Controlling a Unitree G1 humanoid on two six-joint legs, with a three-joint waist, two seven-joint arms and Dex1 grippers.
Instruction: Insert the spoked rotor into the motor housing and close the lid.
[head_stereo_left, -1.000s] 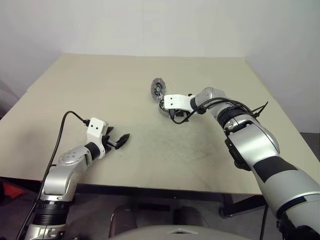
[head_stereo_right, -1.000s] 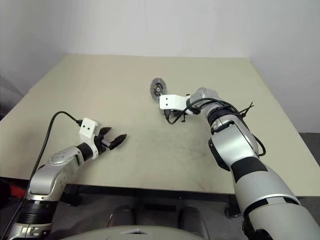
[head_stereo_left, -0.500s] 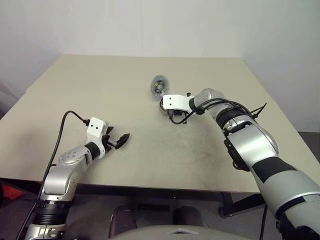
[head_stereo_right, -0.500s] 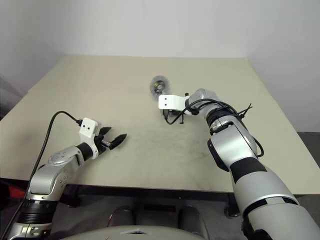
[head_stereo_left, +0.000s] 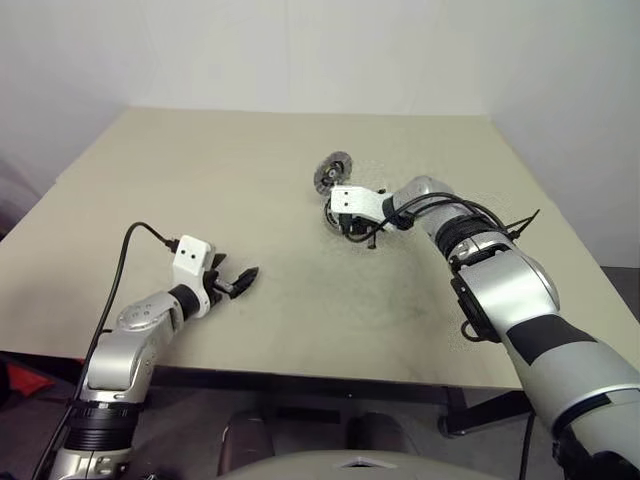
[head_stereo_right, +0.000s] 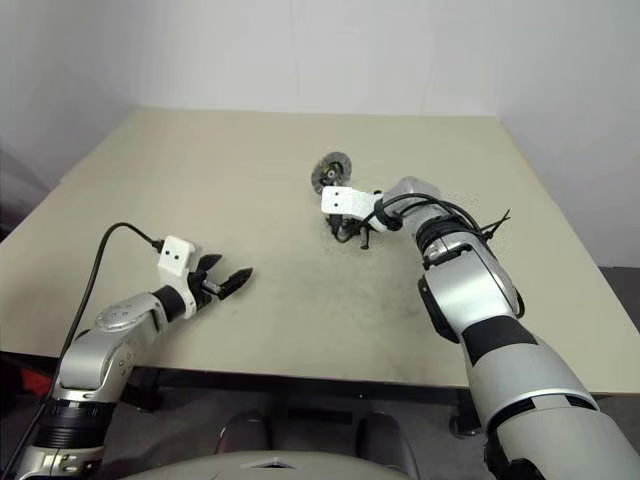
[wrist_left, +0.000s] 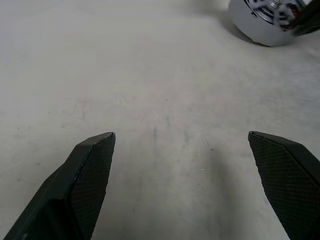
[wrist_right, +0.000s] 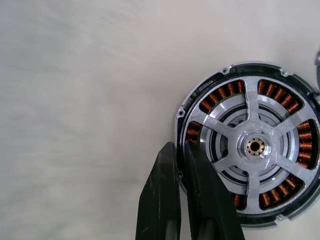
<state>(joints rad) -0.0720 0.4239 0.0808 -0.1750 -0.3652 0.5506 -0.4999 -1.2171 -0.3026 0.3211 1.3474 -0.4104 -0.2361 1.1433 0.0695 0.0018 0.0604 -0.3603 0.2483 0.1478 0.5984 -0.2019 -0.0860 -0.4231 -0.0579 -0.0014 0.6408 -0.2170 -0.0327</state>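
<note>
The right gripper (wrist_right: 182, 200) has just closed to nearly touching fingers, pinching the rim of the motor housing (wrist_right: 250, 147) at centre frame. The spoked rotor (wrist_right: 256, 146) already sits inside, silver spokes over copper windings. The lid (head_stereo_left: 331, 172) has shifted; closing remains. The left gripper (wrist_left: 185, 185) stays wide open, idle.

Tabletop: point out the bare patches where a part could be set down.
Bare: the broad stretch between the left hand and the motor housing, plus the table's far-left corner. Crowded: around the housing, where the right hand and lid sit.
</note>
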